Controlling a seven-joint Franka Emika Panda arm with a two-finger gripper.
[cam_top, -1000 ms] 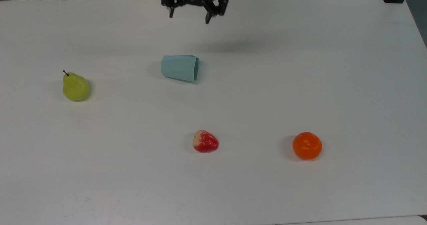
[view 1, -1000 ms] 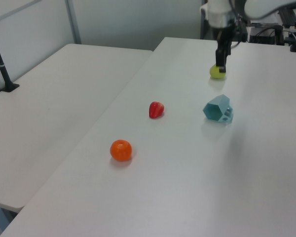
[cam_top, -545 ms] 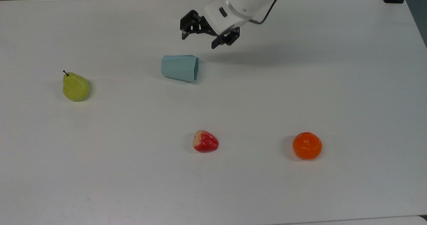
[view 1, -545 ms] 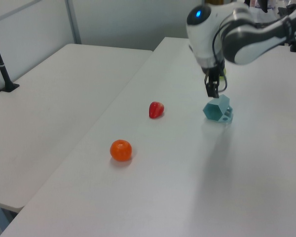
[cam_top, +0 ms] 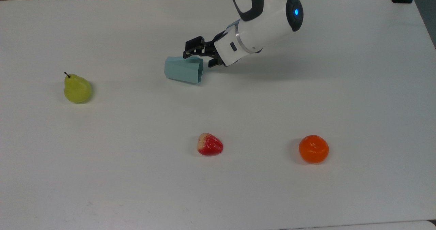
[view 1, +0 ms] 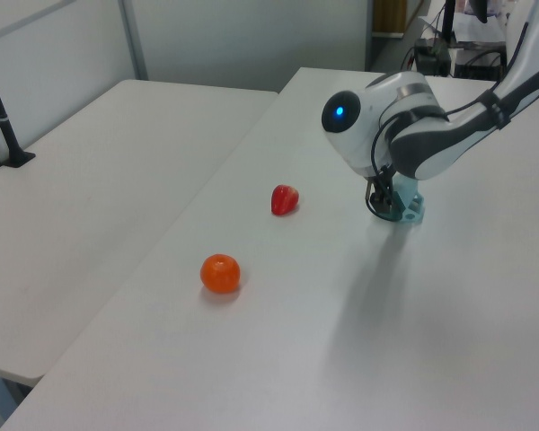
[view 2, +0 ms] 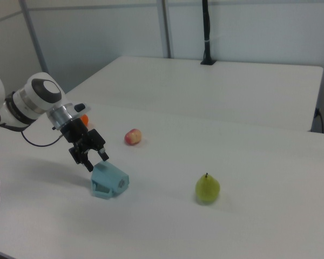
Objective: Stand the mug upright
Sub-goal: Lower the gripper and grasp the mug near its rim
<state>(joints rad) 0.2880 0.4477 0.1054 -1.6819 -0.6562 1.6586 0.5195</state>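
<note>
one mug point(cam_top: 183, 70), one pear point(cam_top: 77, 88), one strawberry point(cam_top: 209, 144), one orange point(cam_top: 313, 149), one robot arm point(cam_top: 262, 17)

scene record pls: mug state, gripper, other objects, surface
mug: pale blue-green, faceted, lying on its side, wide mouth toward the top view's right
gripper: at the mug's mouth end, jaws open, not closed on it
pear: yellow-green, toward the top view's left, apart from the mug
strawberry: red, nearer the top view's bottom edge
orange: to the top view's right of the strawberry
table: white
</note>
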